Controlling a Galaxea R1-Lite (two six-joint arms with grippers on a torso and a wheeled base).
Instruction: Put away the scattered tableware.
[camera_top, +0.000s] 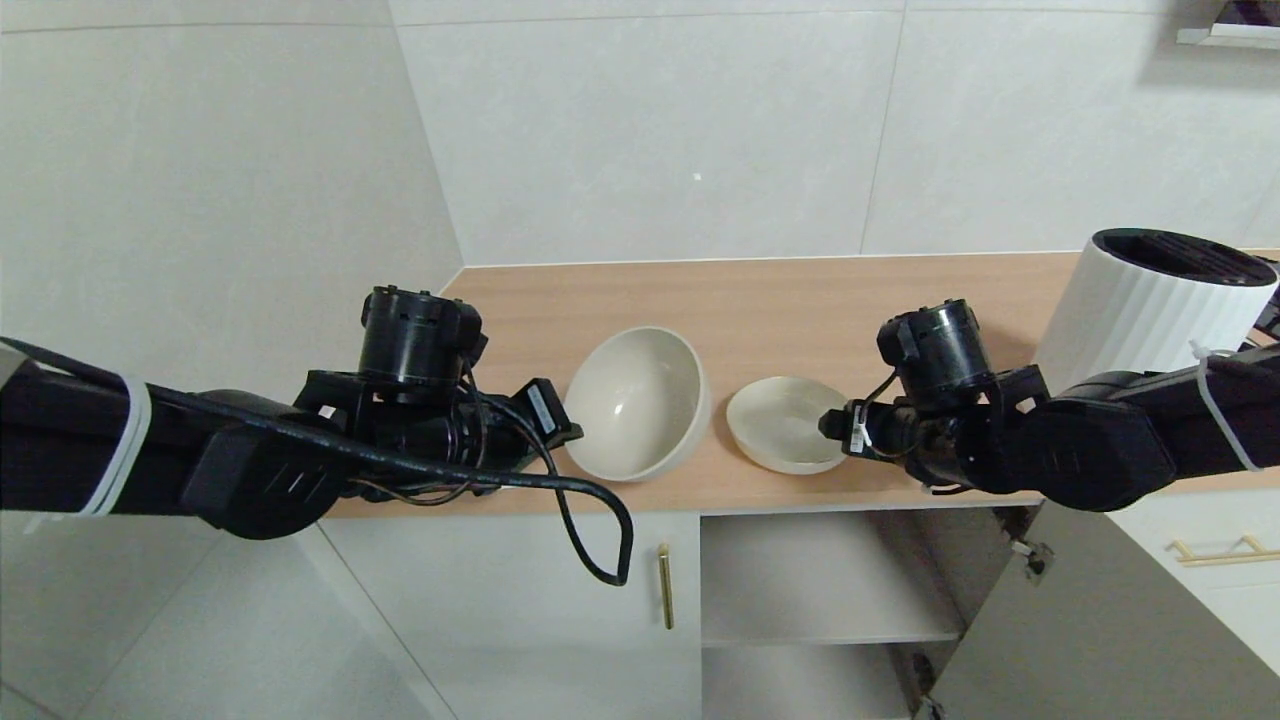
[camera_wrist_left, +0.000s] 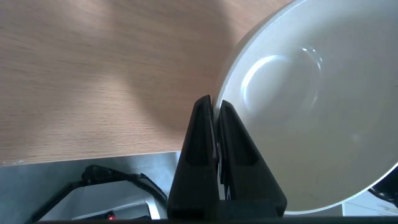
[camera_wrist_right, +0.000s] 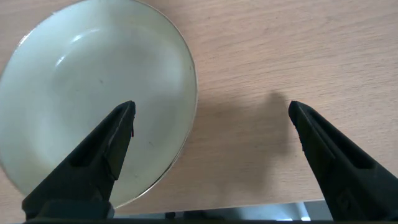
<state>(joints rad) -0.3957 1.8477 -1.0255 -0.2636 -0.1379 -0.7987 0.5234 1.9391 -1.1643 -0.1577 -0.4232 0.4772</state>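
Left gripper: the black fingers are pressing nearly together, pinching the bowl's left rim.
Bowl: large, round and glossy off-white. It is tilting near the front edge of the light wood-grain counter.
Dish: smaller, shallow and cream. It is lying just right of the bowl.
Right gripper: the fingers are spreading wide, one over the dish and one over bare wood.
Canister: white and ribbed with a dark inside. It is standing at the far right.
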